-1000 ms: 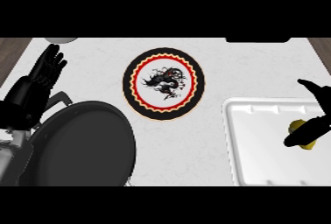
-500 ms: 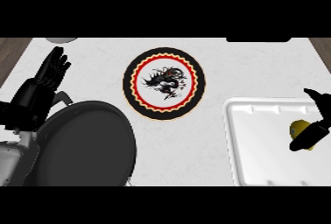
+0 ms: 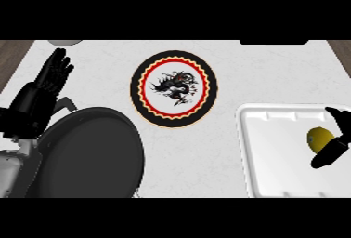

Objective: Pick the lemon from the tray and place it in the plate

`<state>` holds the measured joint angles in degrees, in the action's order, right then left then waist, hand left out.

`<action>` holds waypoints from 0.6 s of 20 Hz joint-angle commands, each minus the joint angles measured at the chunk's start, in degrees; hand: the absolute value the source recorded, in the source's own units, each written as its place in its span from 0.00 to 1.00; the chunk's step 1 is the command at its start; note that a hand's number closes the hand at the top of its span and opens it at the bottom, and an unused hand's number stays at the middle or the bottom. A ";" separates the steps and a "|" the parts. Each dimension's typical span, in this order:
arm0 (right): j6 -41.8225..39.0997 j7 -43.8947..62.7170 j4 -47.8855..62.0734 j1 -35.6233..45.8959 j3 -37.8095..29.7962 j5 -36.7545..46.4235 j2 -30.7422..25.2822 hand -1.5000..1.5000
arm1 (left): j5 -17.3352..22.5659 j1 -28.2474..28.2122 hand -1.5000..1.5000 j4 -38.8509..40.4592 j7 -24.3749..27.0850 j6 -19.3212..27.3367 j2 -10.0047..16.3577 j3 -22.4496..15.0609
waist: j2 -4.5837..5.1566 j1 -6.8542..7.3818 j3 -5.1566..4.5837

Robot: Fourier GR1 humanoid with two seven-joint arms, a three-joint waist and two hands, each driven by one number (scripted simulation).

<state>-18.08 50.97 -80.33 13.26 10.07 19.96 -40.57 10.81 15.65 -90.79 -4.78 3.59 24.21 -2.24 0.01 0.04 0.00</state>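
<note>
At desk's (image 3: 274,69) right, in white rectangular tray (image 3: 274,158), yellow lemon (image 3: 316,139) lies between thumb and curled fingers of right robot hand (image 3: 330,152). Grasp step, likely. Your next move: lift clear of rim, carry left to round black red-bordered plate (image 3: 174,88).

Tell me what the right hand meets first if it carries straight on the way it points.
The lemon, lying in the tray just ahead of the right hand; whether they touch is unclear.
</note>
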 commanded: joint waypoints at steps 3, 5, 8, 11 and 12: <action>-2.36 -1.73 0.62 -1.90 -2.24 2.77 4.31 0.00 | -1.89 -0.37 0.50 -1.35 -1.83 -2.31 -0.64 2.63 | -0.04 -0.05 0.00; -1.03 -2.70 1.89 -3.58 -2.07 4.59 5.66 0.00 | -3.08 -1.82 0.50 1.40 2.60 -2.43 -2.89 2.23 | -0.01 -0.16 -0.01; -1.88 -5.87 9.92 -0.35 -3.41 7.58 6.58 0.00 | -3.42 -1.01 0.50 -1.33 -1.30 -2.47 -3.73 2.64 | 0.01 0.09 0.00; -2.96 -2.48 5.68 -2.97 -3.18 9.19 7.64 0.00 | -2.69 -1.35 0.50 -2.72 -2.77 -4.22 -3.24 4.22 | -0.07 -0.03 -0.01; -2.18 -8.83 16.17 1.98 -3.87 11.39 5.81 0.00 | -3.72 0.18 0.50 -0.53 -1.38 -3.44 -4.87 2.82 | 0.07 0.25 0.02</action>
<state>-19.70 45.49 -70.94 12.62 7.01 28.04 -34.47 7.62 15.76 -91.32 -6.21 0.84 20.67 0.41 0.02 0.09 0.01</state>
